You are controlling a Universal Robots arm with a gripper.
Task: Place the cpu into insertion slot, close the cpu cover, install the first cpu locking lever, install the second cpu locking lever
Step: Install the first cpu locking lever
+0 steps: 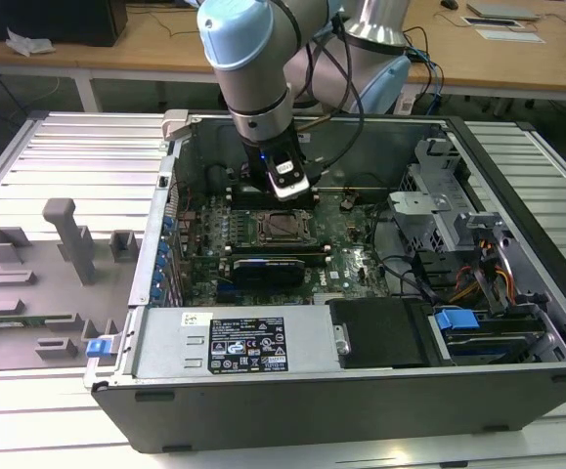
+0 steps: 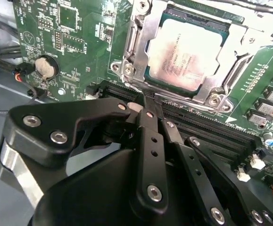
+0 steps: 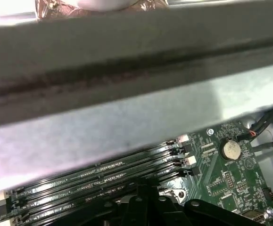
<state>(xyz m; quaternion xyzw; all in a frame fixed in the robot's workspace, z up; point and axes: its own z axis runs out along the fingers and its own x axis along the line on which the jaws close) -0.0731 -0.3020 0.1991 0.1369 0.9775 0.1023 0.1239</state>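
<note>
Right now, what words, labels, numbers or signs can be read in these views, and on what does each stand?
No text can be read.
The label on the metal box at the case front, exterior view: print too small to read.
Top of the cpu, second wrist view: faint print, too blurred to read.
White markings on the green circuit board, second wrist view: too small to read.

I'm in a robotics lab or test workshop; open PC case (image 1: 361,415) sits on a slatted metal surface (image 1: 77,156); grey fixture blocks (image 1: 65,239) beside it; wooden desks (image 1: 517,63) with cables and gear behind.
</note>
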